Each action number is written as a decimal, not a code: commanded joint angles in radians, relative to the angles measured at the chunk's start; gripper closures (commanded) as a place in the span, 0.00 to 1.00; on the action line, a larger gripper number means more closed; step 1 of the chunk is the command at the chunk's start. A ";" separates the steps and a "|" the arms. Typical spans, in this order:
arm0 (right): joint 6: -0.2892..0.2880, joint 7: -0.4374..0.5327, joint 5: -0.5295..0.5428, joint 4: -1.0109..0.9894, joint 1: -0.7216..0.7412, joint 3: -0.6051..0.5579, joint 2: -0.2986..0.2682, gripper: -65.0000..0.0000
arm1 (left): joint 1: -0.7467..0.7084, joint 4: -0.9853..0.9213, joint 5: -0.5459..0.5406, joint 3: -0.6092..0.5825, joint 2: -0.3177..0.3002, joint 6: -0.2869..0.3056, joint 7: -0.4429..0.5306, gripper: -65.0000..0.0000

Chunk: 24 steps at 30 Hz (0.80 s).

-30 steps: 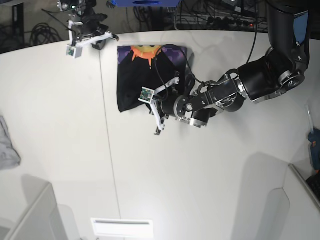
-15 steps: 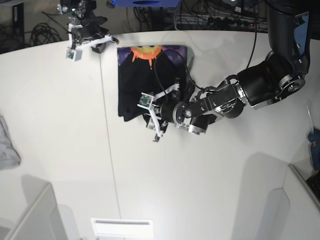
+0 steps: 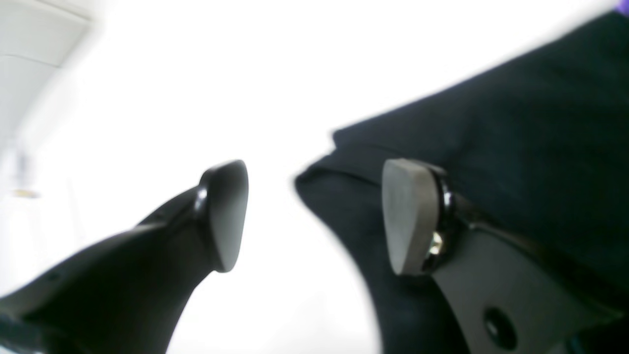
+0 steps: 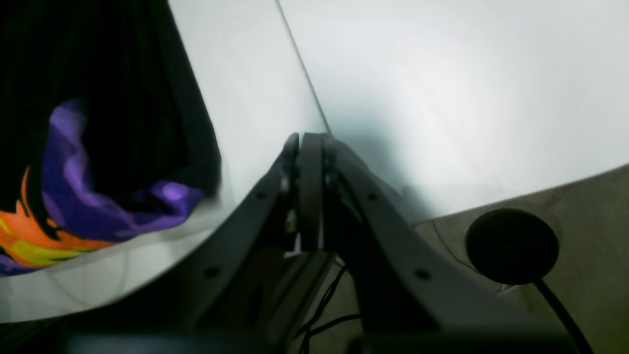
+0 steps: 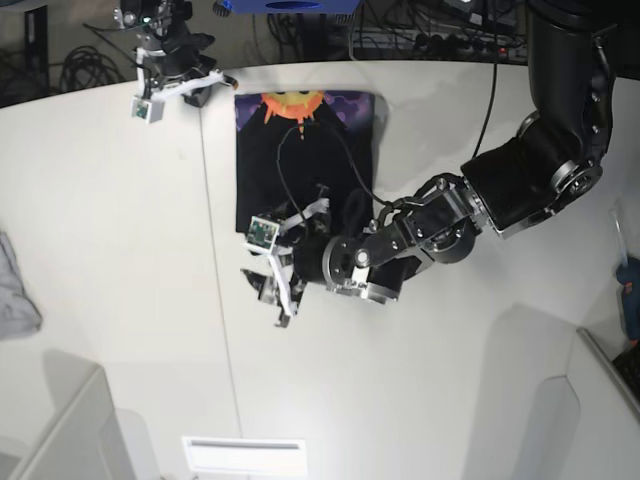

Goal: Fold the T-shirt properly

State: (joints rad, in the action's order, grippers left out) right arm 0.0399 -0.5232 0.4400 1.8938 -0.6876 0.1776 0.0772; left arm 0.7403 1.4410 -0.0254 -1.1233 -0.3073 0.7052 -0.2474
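Note:
The black T-shirt [image 5: 268,170] lies folded into a tall rectangle at the back of the white table [image 5: 120,250], its orange sun and purple print at the far end. My left gripper [image 5: 272,296] hovers just off the shirt's near left corner. In the left wrist view that gripper [image 3: 314,216] is open; the T-shirt [image 3: 516,128] corner lies under its right pad [image 3: 405,216], and both bare table and shirt show between the pads. My right gripper [image 5: 165,85] sits shut at the far left table edge. In the right wrist view, the gripper [image 4: 304,147] is beside the T-shirt [image 4: 123,147] print.
A small grey cloth [image 5: 15,290] lies at the table's left edge. A blue object [image 5: 630,285] shows at the right edge. Cables [image 5: 90,60] run behind the table. A seam line [image 5: 215,250] crosses the tabletop, and pale bins [image 5: 60,430] stand at the front.
My left gripper has opened and let go of the shirt, sliding toward the near left past the shirt's corner. The right gripper has stayed where it was.

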 commanded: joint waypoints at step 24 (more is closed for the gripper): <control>-0.011 0.225 -0.174 0.094 -0.053 0.000 -0.179 1.00 | -0.680 0.513 -0.015 1.026 -0.166 -0.007 -0.172 1.00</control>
State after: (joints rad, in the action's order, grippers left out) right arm 0.0341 -0.3309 0.2661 1.9636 -0.7319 0.1764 -0.1005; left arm 0.0460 1.9388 -0.0273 -0.1047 -0.4648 0.7033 -0.4438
